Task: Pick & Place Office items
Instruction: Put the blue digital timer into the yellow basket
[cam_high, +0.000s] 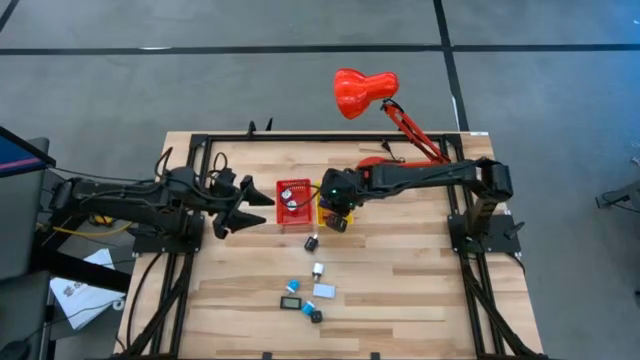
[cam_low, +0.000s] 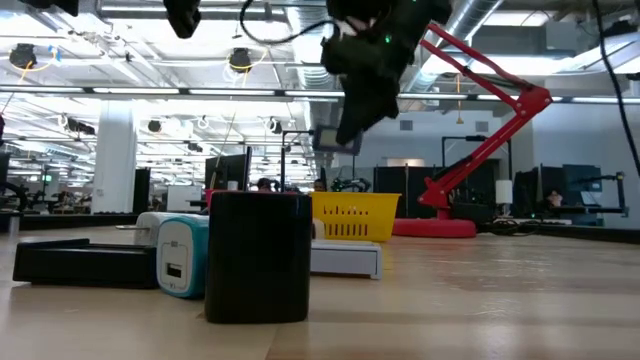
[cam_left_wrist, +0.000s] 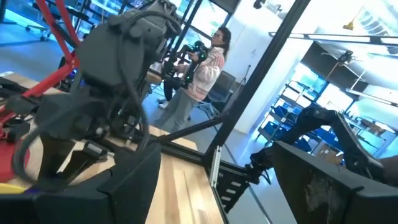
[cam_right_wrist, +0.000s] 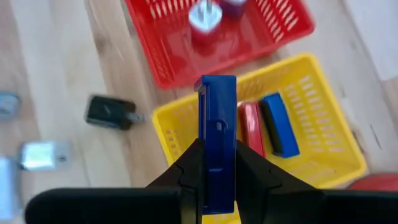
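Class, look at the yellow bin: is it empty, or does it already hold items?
Not empty. The right wrist view shows a red piece and a blue piece lying side by side inside the yellow bin.

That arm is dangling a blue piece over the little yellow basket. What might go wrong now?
The right gripper pinches the blue piece upright above the yellow bin, near its rim. Dropped here, it might catch the rim and tumble onto the table, or land on the red piece and blue piece inside and bounce.
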